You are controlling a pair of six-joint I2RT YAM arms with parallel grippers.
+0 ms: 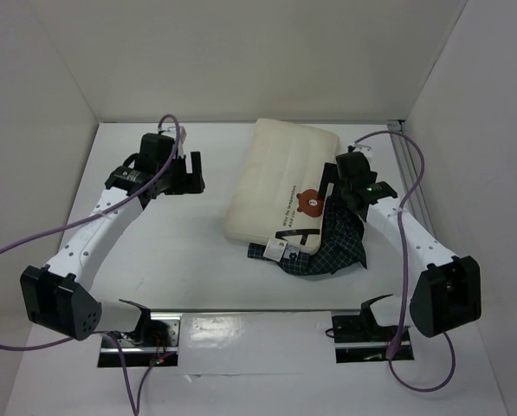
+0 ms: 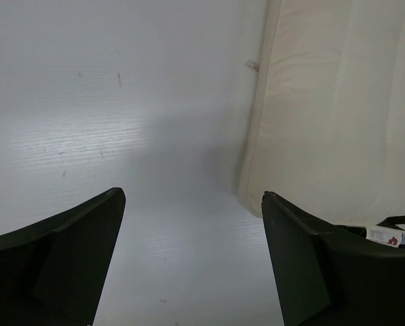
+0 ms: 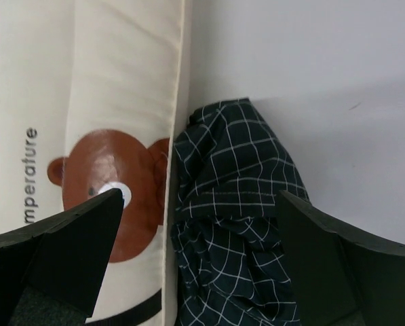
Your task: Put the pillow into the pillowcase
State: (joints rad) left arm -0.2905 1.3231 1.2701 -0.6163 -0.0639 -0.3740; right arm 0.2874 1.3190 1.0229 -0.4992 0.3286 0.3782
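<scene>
The right gripper (image 3: 201, 204) has its two black fingers spread wide and holds nothing. In its wrist view one finger (image 3: 66, 258) hangs over the brown bear face print (image 3: 110, 183), and the other (image 3: 344, 272) over the white worktop (image 3: 311, 61) just beside the dark cloth. Whether either finger touches anything below cannot be told. Between them runs the long side seam of the cream, soft rectangular pillow (image 3: 87, 81). Pressed against that seam is the dark navy cloth pillowcase with a thin white grid check (image 3: 236, 224), bunched and creased. Black lettering runs along the pillow just beside the bear.

In the top view the right gripper (image 1: 336, 186) sits at the pillow's right edge near the bear face print (image 1: 311, 201). The pillow (image 1: 280, 182) lies flat on the worktop (image 1: 180, 251), right of centre, slightly slanted, with its far end near the back wall. It is outside the pillowcase (image 1: 332, 247), which lies crumpled at the pillow's near right corner. Part of the case shows along the pillow's near edge, where a small white label (image 1: 275, 250) lies.

The left gripper (image 1: 189, 172) stands apart from the pillow, to its left, over bare worktop. In its wrist view the left gripper (image 2: 192, 204) is also wide open and empty. White worktop (image 2: 121, 102) shows between its fingers, and the pillow (image 2: 338, 115) fills the right side of that view. A small tag (image 2: 252, 65) sticks out from the pillow's edge.

Purple cables (image 1: 33, 247) loop from both arms
</scene>
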